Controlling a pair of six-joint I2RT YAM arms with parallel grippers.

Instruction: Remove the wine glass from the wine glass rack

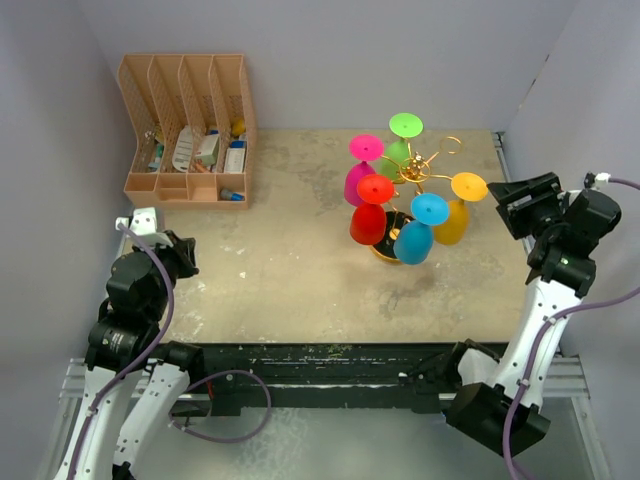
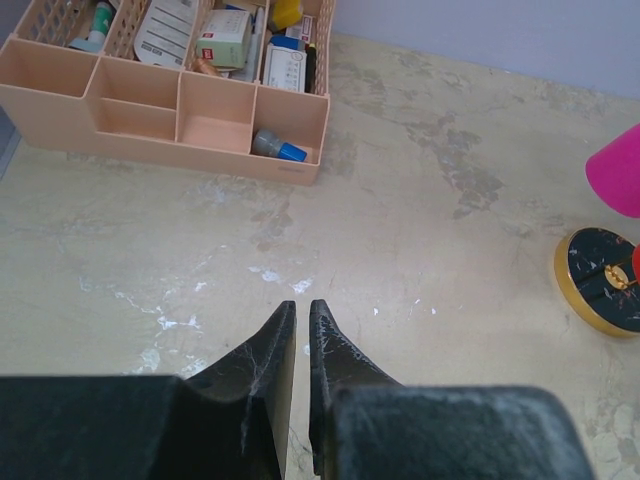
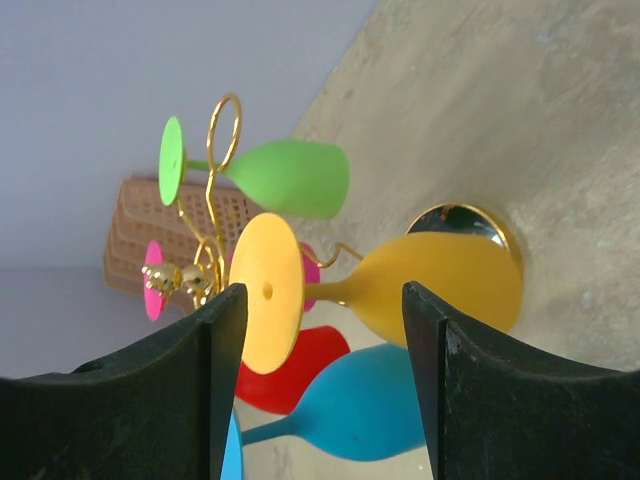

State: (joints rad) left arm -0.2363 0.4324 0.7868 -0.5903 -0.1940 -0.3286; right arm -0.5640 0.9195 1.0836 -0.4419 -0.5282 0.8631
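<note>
The gold wire wine glass rack point(image 1: 418, 172) stands at the table's right-centre with several coloured wine glasses hanging upside down from it: green point(image 1: 400, 150), pink point(image 1: 360, 182), red point(image 1: 368, 222), blue point(image 1: 413, 241) and yellow point(image 1: 452, 222). My right gripper point(image 1: 507, 205) hovers just right of the yellow glass. In the right wrist view this gripper point(image 3: 323, 292) is open, and the yellow glass's foot point(image 3: 265, 300), stem and bowl point(image 3: 445, 285) lie beyond its fingers, untouched. My left gripper point(image 1: 188, 255) rests far left; its jaws point(image 2: 298, 308) are shut on nothing.
A peach desk organiser point(image 1: 190, 130) with small boxes and bottles stands at the back left. Grey walls close in the table on the left, back and right. The rack's round dark base point(image 2: 600, 280) shows at the right edge of the left wrist view.
</note>
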